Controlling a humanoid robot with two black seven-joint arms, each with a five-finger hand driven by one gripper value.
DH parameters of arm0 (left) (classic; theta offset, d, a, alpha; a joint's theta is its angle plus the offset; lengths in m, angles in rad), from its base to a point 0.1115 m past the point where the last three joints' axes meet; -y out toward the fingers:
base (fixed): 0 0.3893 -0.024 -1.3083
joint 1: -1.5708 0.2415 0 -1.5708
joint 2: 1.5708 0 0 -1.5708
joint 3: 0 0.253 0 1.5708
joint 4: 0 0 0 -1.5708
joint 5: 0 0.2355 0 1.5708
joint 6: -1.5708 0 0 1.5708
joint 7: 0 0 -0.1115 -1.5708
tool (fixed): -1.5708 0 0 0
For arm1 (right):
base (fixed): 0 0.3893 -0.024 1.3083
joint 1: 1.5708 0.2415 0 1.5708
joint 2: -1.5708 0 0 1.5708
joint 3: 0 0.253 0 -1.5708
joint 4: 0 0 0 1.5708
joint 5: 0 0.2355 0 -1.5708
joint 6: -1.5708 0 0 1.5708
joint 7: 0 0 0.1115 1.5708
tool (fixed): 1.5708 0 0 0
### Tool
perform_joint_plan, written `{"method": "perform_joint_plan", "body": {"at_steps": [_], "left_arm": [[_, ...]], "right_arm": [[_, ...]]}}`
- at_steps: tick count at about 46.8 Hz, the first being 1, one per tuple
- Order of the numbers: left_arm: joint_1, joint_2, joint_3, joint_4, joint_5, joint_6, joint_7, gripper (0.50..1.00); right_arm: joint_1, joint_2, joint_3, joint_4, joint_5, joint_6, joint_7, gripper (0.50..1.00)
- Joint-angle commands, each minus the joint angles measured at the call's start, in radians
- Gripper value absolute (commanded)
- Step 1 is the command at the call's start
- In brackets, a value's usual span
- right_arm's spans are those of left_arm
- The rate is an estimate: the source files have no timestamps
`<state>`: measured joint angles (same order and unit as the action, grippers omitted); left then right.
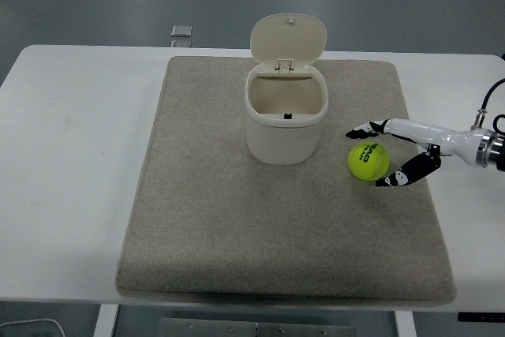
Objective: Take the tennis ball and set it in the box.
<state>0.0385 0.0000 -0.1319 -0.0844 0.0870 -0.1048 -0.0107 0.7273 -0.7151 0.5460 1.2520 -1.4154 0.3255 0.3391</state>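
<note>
A yellow-green tennis ball [368, 161] lies on the grey mat [237, 226], right of the box. The box [285, 121] is a cream bin with its hinged lid [288, 39] standing open at the back. My right hand [375, 155] reaches in from the right edge, low over the mat. Its fingers [364, 129] extend along the ball's far side and its thumb [402, 174] sits at the ball's near right. The fingers are spread around the ball, not closed on it. The left arm is out of view.
The mat covers most of the white table [71, 163]. A small silvery object [181, 32] lies at the table's far edge, left of the bin's lid.
</note>
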Motion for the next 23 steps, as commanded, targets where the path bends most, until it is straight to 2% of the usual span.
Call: {"method": "perform_joint_plan", "body": {"at_steps": [1, 4, 8, 14, 23], "left_arm": [[0.000, 0.000, 0.000, 0.000, 0.000, 0.000, 0.000, 0.992], [0.000, 0.000, 0.000, 0.000, 0.000, 0.000, 0.000, 0.992], [0.000, 0.000, 0.000, 0.000, 0.000, 0.000, 0.000, 0.992], [0.000, 0.000, 0.000, 0.000, -0.001, -0.001, 0.000, 0.992], [0.000, 0.000, 0.000, 0.000, 0.000, 0.000, 0.000, 0.992]], "right_arm": [[-0.005, 0.000, -0.001, 0.000, -0.002, -0.019, -0.002, 0.895], [-0.006, 0.000, -0.001, -0.002, -0.002, -0.028, -0.002, 0.883], [-0.006, 0.002, -0.014, -0.003, -0.007, -0.037, -0.003, 0.830], [-0.008, 0.003, -0.032, -0.008, -0.010, -0.056, -0.003, 0.803], [-0.008, 0.008, -0.035, -0.011, -0.010, -0.062, -0.003, 0.789]]}}
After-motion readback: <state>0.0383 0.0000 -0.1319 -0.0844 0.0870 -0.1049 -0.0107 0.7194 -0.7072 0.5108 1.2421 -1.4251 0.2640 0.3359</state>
